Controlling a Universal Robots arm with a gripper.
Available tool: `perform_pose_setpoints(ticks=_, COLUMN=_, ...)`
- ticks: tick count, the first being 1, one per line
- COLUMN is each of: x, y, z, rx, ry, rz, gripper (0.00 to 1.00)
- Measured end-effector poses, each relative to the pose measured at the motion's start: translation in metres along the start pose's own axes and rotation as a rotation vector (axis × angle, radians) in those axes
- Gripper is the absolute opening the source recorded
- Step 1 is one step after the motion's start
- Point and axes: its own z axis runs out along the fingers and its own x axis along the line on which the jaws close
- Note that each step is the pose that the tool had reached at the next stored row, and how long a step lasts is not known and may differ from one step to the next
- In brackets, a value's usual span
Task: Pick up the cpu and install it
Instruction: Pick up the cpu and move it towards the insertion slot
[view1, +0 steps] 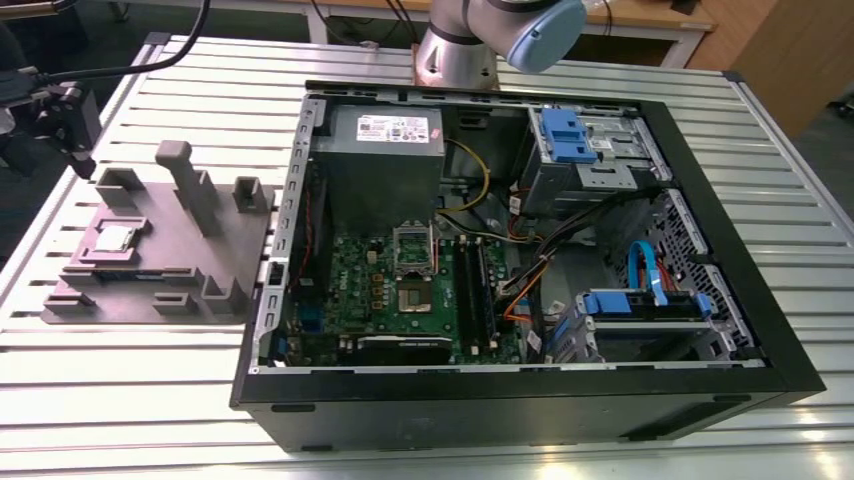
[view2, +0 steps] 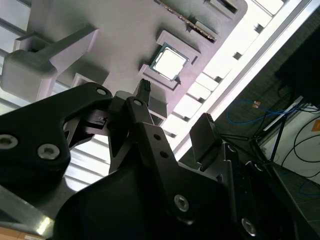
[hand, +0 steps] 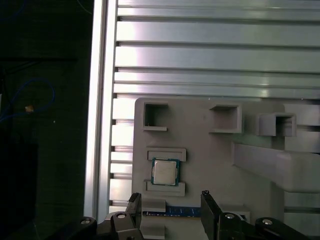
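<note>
On the fixture plate (hand: 210, 160), the cpu (hand: 165, 172) lies flat, square, silver-topped.

Slatted metal table (view1: 134, 400) bears grey fixture plate (view1: 171, 240) and computer case (view1: 507, 400).

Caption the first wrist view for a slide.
Open gripper poised near the cpu seated on the grey fixture plate.

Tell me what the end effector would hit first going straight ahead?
Probably the small square silver-topped cpu in its grey plastic fixture plate, right ahead of the open end effector; depth is unclear.
</note>
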Motion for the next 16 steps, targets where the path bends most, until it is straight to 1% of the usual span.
perform_pose_setpoints(ticks=10, x=0.0, y=0.0, z=0.0008, rx=0.0, ry=-0.0001, rz=0.0, gripper=0.59)
perform_pose_setpoints(ticks=16, x=-0.0001, y=-0.0002, z=0.0029, rx=-0.0001, ry=-0.0002, rz=0.0, gripper=0.59)
